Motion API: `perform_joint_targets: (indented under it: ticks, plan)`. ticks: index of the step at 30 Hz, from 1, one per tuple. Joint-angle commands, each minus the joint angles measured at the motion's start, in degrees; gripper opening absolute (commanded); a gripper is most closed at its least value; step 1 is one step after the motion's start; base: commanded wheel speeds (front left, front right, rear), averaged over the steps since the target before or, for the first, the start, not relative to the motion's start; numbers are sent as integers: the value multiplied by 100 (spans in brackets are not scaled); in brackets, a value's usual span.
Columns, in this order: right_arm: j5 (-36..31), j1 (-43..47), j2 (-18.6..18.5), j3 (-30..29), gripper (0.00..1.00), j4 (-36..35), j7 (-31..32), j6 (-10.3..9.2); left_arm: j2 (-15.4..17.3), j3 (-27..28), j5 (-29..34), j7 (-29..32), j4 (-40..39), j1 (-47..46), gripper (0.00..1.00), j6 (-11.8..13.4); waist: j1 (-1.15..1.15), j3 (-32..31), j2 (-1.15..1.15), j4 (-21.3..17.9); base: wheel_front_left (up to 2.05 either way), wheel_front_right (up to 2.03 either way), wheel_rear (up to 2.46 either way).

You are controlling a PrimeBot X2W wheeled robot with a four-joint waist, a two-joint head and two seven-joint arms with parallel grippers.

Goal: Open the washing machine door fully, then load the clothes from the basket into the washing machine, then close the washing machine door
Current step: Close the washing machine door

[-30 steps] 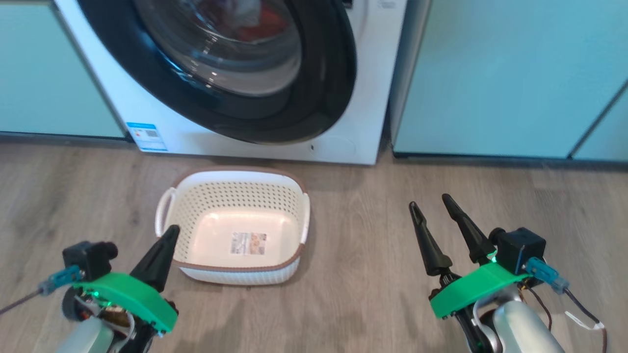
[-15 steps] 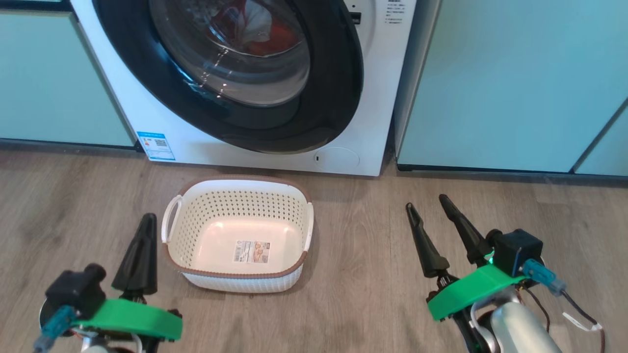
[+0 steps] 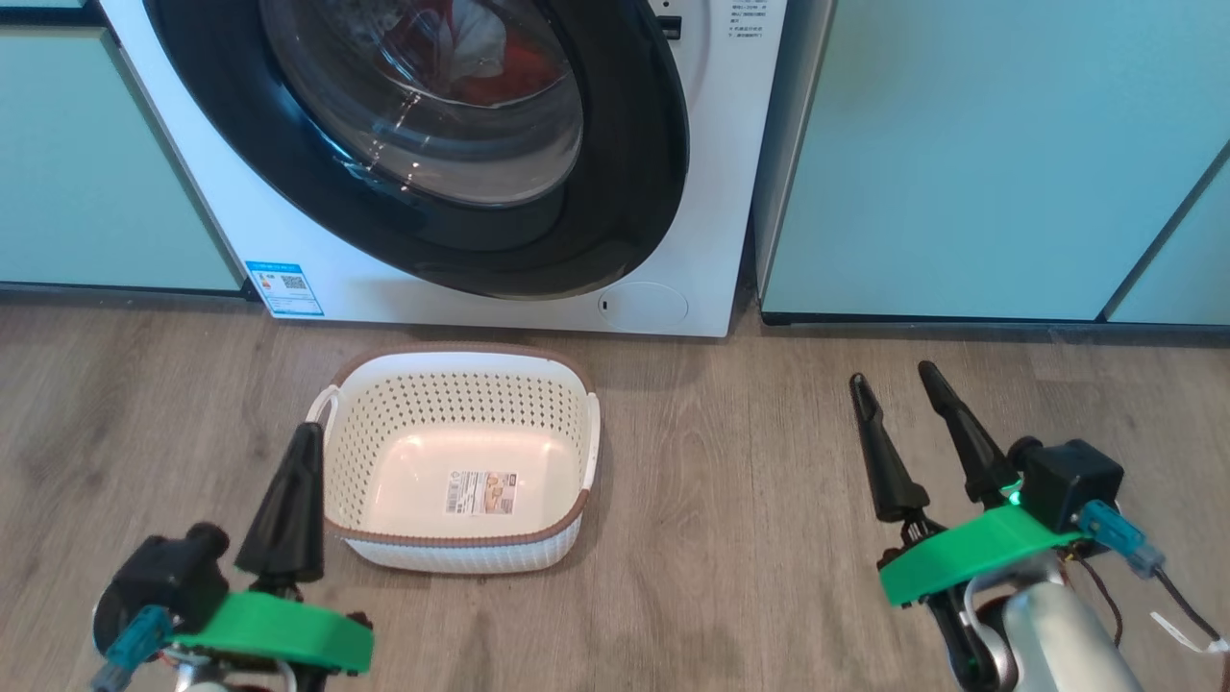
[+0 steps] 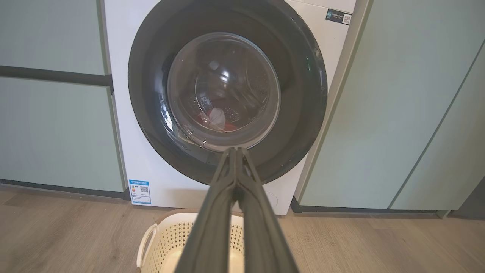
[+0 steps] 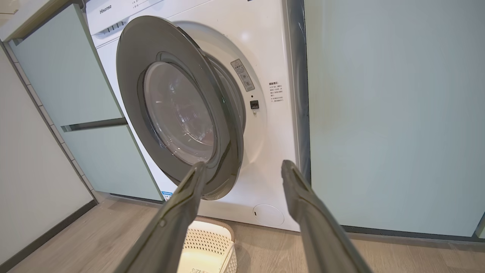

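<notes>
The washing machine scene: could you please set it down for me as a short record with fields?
washing machine door: ajar, free edge standing out from the washing machine
clothes: red and white, inside the machine, seen through the door
basket: empty, on the floor in front of the machine
left gripper: shut, holding nothing
right gripper: open, holding nothing
task state: clothes loaded; door not yet closed

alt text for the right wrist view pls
A white washing machine stands between pale teal cabinets, its round door ajar. The open right tool frames it, with a white basket on the wood floor below.
</notes>
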Motion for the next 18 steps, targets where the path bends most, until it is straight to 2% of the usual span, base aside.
perform_joint_targets:
  ticks: [1,7,8,10,11,12,18]
  plan:
    - [-30,-133,34,89,100,-235,-37,0,-16,110,46,-55,-154,-220,0,-5,0,10,0,-6,0,0,0]
    - [-23,-131,34,14,100,-300,-37,0,-19,-34,59,-55,22,-228,0,-5,0,29,0,-6,0,0,0]
    - [-24,-130,34,3,100,-310,-37,0,-19,-41,82,-55,63,-233,10,-5,0,31,0,-2,0,0,0]
    - [-30,-128,34,-30,100,-330,-37,0,-20,-41,114,-55,140,-245,49,-6,0,37,0,6,0,0,0]
    - [-34,-126,34,-49,100,-339,-37,0,-20,-37,131,-55,213,-243,89,-6,0,39,0,10,0,0,0]
    - [-38,-124,34,-65,100,-347,-37,0,-21,-14,167,-55,239,-262,100,-6,0,40,0,14,0,0,0]
    - [-54,-125,34,-109,100,-370,-37,0,-26,24,210,-55,272,-310,100,-6,0,53,0,26,0,0,0]
